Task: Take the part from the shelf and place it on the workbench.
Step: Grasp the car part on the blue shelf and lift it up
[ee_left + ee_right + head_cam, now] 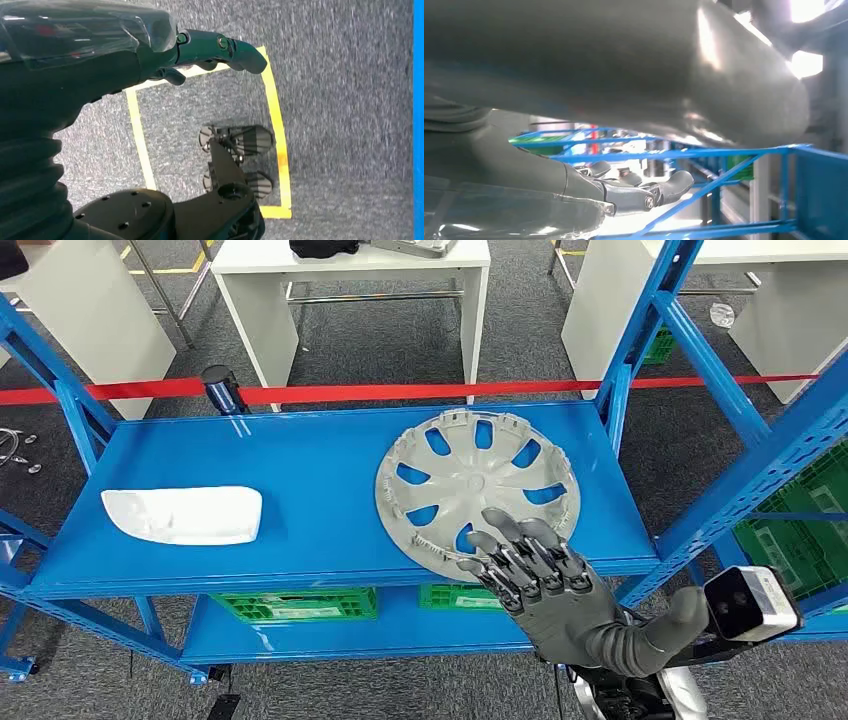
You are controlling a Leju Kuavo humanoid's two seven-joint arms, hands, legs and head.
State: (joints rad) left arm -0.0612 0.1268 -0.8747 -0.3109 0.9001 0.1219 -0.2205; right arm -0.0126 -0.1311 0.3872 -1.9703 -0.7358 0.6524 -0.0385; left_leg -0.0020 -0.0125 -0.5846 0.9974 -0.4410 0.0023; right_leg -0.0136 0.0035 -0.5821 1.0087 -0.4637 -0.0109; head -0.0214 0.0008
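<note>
On the upper blue deck, toward its left end, lies a white curved plastic panel, flat and well apart from anything else on that level. Beneath the deck sit two green slatted plastic crates, side by side on the lower level; further green crates show behind the right-hand frame. A red barrier tape runs across behind the rack, passing a dark cylindrical post. Beyond it stand white tables on grey carpet. Yellow floor tape marks a rectangle on the carpet.
</note>
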